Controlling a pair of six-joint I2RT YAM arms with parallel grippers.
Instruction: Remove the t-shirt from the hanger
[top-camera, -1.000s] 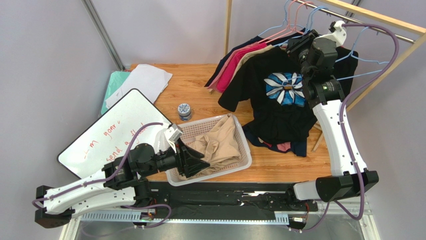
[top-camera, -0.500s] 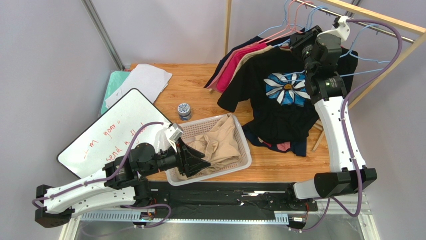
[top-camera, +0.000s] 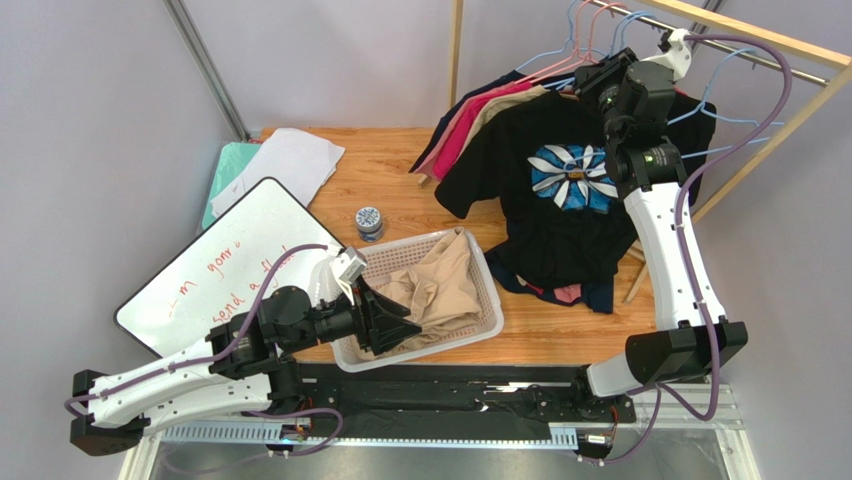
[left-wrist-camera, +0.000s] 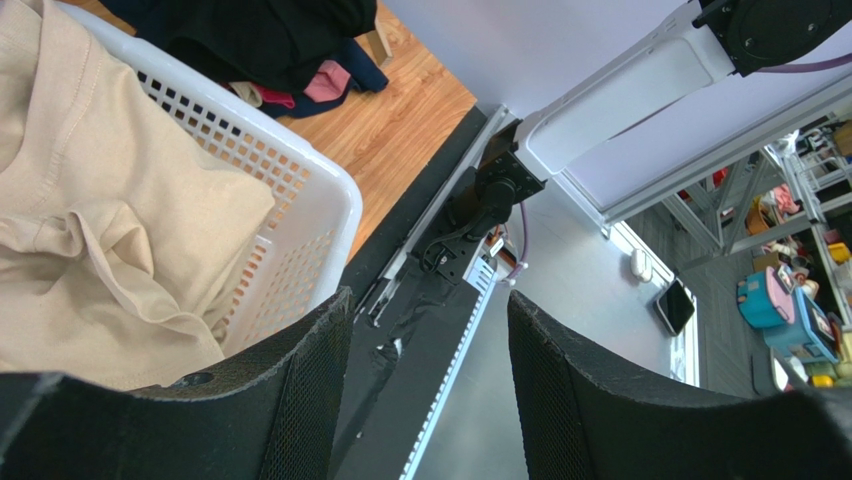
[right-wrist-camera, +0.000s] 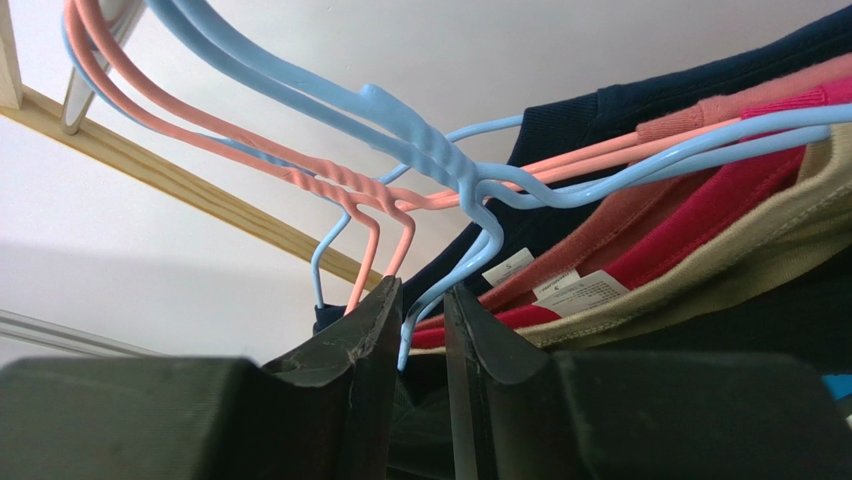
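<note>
**Right pincer** (top-camera: 603, 82): raised to the clothes rail at the far right of the tabletop (top-camera: 390, 170). In the wrist view its two dark fingers are seen drawn almost together and closing around the wire of a light-blue hanger (right-wrist-camera: 468, 190), which passes between the tips.

**Black t-shirt** (top-camera: 560, 200): a blue-and-white flower is printed on the chest. It is hung from the hanger cluster at the rail, foremost in the row and just below the right pincer. Its hem is draped onto the tabletop to the right of the basket. It is not yet taken off the hanger.

**Wooden rail** (top-camera: 760, 40): pale timber, set at a slant across the far right corner. Blue hangers and pink hangers (right-wrist-camera: 340, 190) are hooked over the metal rod beside it, bunched together.

**Other garments on the rail:** a tan shirt (right-wrist-camera: 720, 270), a crimson shirt (right-wrist-camera: 720, 200) and a navy shirt (right-wrist-camera: 640, 110) are packed close behind the black t-shirt, with white neck labels showing.

**Left pincer** (left-wrist-camera: 425, 325): held over the left part of the basket. Its fingers are spread wide apart and nothing is held between them.

**White basket** (left-wrist-camera: 290, 220): perforated plastic, set on the near middle of the tabletop. A crumpled beige garment (top-camera: 435, 285) is lying inside it.

**Whiteboard** (top-camera: 230, 260): laid flat at the left and marked with red handwriting.

**Small round tin** (top-camera: 369, 222): patterned lid; stood between the whiteboard and the far edge of the basket.

**White sheets** (top-camera: 290, 160): laid over a green folder (top-camera: 222, 175) at the far left.
</note>
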